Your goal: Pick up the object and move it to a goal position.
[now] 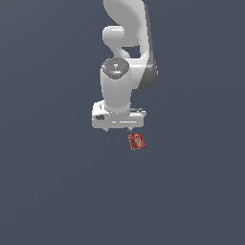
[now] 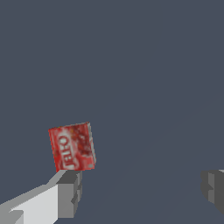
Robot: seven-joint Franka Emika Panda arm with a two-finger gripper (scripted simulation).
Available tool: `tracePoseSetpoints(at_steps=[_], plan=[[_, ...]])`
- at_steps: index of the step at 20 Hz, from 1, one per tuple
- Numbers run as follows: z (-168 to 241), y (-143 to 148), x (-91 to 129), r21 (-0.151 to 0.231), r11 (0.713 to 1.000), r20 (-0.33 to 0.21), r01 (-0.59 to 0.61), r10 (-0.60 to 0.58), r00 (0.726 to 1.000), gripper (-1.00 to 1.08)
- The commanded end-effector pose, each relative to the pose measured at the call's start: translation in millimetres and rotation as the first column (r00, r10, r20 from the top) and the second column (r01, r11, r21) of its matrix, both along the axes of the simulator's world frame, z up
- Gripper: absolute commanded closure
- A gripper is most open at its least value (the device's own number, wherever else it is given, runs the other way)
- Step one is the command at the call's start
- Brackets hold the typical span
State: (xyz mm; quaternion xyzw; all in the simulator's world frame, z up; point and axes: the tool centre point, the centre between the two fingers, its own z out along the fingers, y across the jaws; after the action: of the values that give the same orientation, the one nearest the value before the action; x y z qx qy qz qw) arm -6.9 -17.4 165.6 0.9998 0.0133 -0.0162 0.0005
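The object (image 1: 136,141) is a small red block with white markings, lying tilted on the dark grey floor. In the exterior view it sits just beyond the white gripper (image 1: 117,130), toward that view's right, under one fingertip. In the wrist view the object (image 2: 71,146) lies right past the tip of one grey finger (image 2: 66,192), outside the gap, and the other finger (image 2: 213,186) stands far from it. The gripper (image 2: 140,183) is open wide with nothing between its fingers. No marker for the goal position shows in either view.
The white arm (image 1: 125,43) rises behind the gripper in the exterior view. A plain dark grey floor (image 1: 57,191) spreads all around.
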Motion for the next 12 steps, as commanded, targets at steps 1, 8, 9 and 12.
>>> tracePoseSetpoints(at_steps=[1, 8, 9, 12], plan=[[-0.2, -0.1, 0.1, 0.000, 1.000, 0.000, 0.000, 0.000, 1.000, -0.92], [-16.3, 14.5, -2.1, -0.002, 1.000, 0.005, -0.025, 0.025, 1.000, -0.92], [-20.4, 18.2, -2.8, -0.002, 1.000, 0.006, -0.031, 0.031, 1.000, -0.92], [-35.6, 32.1, -5.9, -0.003, 0.999, 0.011, -0.053, 0.053, 0.999, -0.92]])
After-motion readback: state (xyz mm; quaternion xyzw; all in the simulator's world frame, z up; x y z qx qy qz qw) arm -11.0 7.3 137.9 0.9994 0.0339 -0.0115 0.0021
